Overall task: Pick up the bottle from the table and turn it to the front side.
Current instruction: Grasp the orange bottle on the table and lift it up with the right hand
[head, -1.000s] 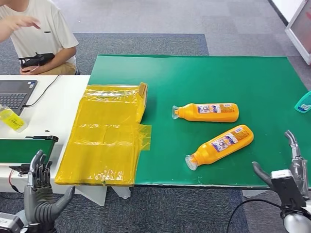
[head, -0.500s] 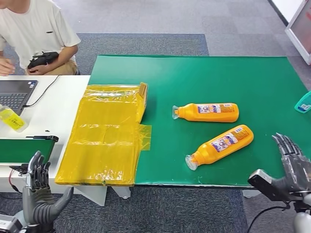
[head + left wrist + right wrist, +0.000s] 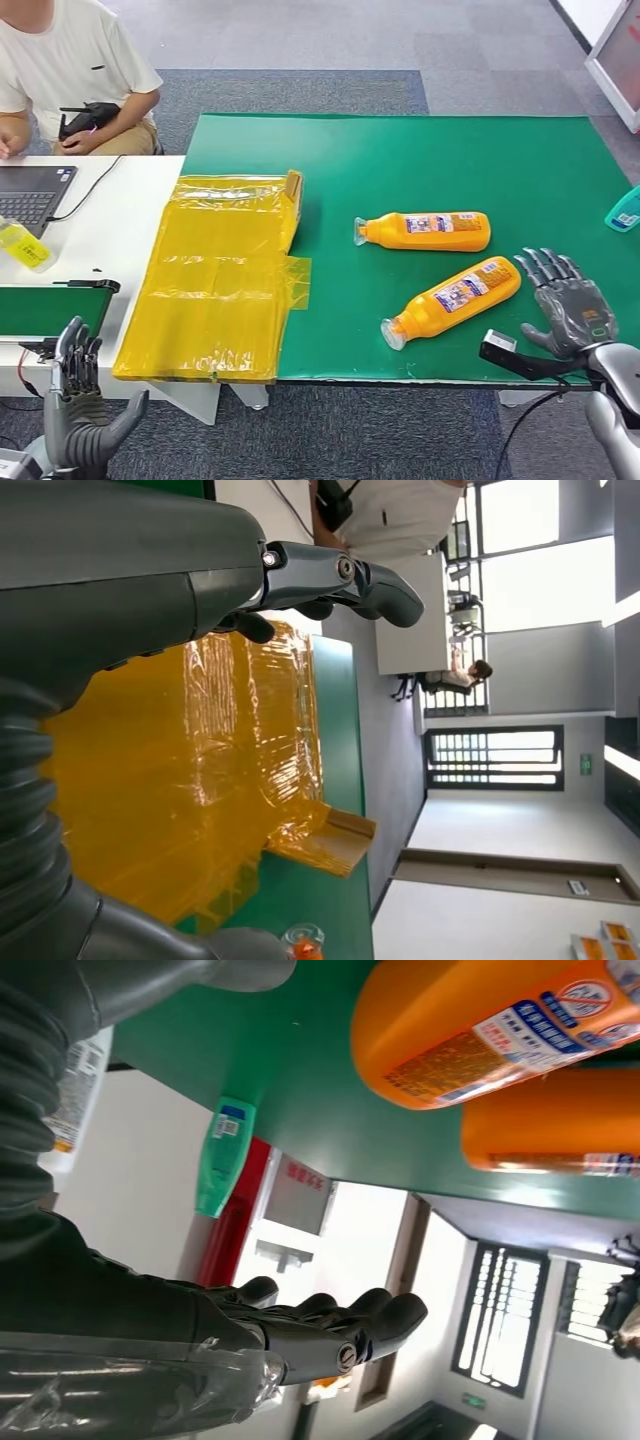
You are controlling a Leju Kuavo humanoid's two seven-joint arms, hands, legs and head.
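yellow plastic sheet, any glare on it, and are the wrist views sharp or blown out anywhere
Head view: the crinkled yellow plastic sheet shows only faint sheen under even light, on the green table mat. Left wrist view: bright streaks of glare on the sheet, windows behind blown out, the left hand up close slightly soft. Right wrist view: the nearer orange plastic bottle is sharp enough to show label print; windows overexposed.

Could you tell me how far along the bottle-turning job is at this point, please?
Nothing is done yet: both orange bottles, the near one and the far one, lie on the green table. In hand: the right robot hand is open beside the near bottle's base, not touching. Left: grasp, lift and turn. The left robot hand hangs low.
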